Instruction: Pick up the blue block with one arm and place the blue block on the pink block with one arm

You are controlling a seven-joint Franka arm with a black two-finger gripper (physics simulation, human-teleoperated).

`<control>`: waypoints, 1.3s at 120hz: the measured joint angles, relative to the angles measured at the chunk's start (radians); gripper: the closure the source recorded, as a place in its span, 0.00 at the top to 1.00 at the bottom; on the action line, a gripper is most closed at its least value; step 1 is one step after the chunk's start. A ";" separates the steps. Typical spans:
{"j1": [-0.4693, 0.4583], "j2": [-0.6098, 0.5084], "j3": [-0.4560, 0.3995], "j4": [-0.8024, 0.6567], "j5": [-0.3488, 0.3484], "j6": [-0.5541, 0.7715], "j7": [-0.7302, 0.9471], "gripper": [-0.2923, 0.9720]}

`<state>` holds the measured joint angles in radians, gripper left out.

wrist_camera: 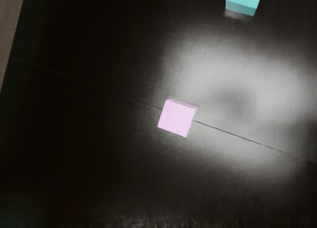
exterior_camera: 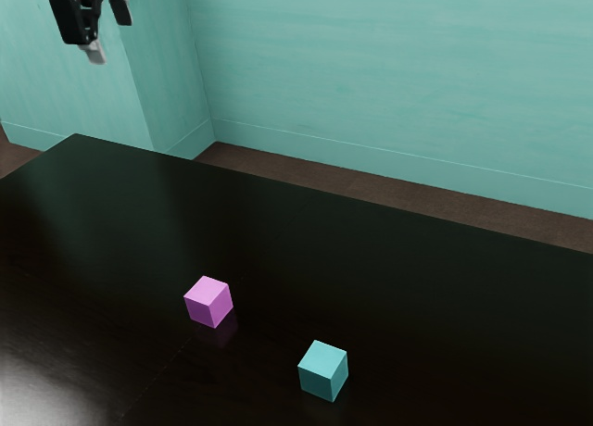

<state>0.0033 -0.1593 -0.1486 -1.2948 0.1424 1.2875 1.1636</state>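
Note:
The blue block (exterior_camera: 323,370), a light teal-blue cube, rests on the black table near its front edge. The pink block (exterior_camera: 208,301) sits on the table to the exterior view's left of it, about two block widths away. My gripper (exterior_camera: 107,35) hangs high above the table's far left corner, well away from both blocks, open with nothing between its fingers. From the wrist view the pink block (wrist_camera: 176,118) lies far below my hand on a thin seam in the tabletop, and the blue block (wrist_camera: 243,1) sits apart from it, partly cut off by the frame edge.
The glossy black table (exterior_camera: 389,259) stretches across the scene, with a bright reflection at its front left. Teal walls (exterior_camera: 389,65) and a brown floor strip (exterior_camera: 417,194) lie behind it. The table's edge and floor (wrist_camera: 10,34) show in the wrist view's top left corner.

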 joint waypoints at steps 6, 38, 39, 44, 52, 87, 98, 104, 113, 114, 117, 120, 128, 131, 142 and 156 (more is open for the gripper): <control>-0.047 -0.177 -0.048 -0.265 -0.006 0.042 0.001 0.77; -0.290 -0.765 -0.025 -1.129 -0.204 0.167 0.045 0.77; -0.293 -0.749 -0.026 -1.128 -0.208 0.172 0.054 0.77; -0.300 -0.656 -0.030 -1.125 -0.226 0.205 0.101 0.77; -0.304 -0.523 -0.059 -1.119 -0.255 0.275 0.193 0.77; -0.305 -0.076 -0.155 -1.034 -0.282 0.656 0.697 0.77; -0.304 -0.024 -0.154 -1.023 -0.263 0.749 0.830 0.77; -0.304 0.018 -0.155 -1.014 -0.194 0.808 0.907 0.77; -0.304 0.083 -0.155 -0.985 -0.124 0.881 1.029 0.77; -0.304 0.090 -0.155 -0.981 -0.118 0.888 1.042 0.77; -0.303 0.110 -0.156 -0.971 -0.104 0.906 1.081 0.77; -0.302 0.125 -0.157 -0.963 -0.092 0.922 1.119 0.77; -0.300 0.163 -0.159 -0.951 -0.070 0.957 1.211 0.77; -0.301 0.176 -0.158 -0.947 -0.065 0.967 1.244 0.77; -0.307 0.208 -0.150 -0.938 -0.056 1.002 1.351 0.77; -0.322 0.230 -0.112 -0.931 -0.060 1.051 1.466 0.77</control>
<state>-0.3189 0.0710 -0.2609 -2.2253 0.0826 2.3386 2.6294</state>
